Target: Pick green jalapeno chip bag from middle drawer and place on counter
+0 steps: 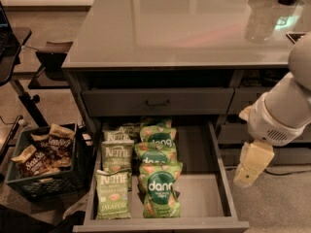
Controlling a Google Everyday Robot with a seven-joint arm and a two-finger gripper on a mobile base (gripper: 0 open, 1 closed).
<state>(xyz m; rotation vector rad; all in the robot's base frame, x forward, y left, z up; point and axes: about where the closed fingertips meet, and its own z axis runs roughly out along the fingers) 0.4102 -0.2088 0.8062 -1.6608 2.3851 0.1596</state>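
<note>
The middle drawer (200,191) is pulled open below the counter (180,28). In its left column lie at least four pale green Kettle jalapeno chip bags: the front one (112,196) shows "JALAPENO" along its lower edge, with at least three more (117,154) behind it. To their right lies a column of brighter green "dang" bags (161,198). My gripper (252,164) hangs from the white arm at the right, outside and above the drawer's right wall, well apart from the bags. It holds nothing that I can see.
A closed top drawer (158,102) with a dark handle sits above the open one. More drawer fronts (243,130) stand behind the arm at the right. A dark crate (46,171) of brown bags sits on the floor at left, by a black stand (24,98).
</note>
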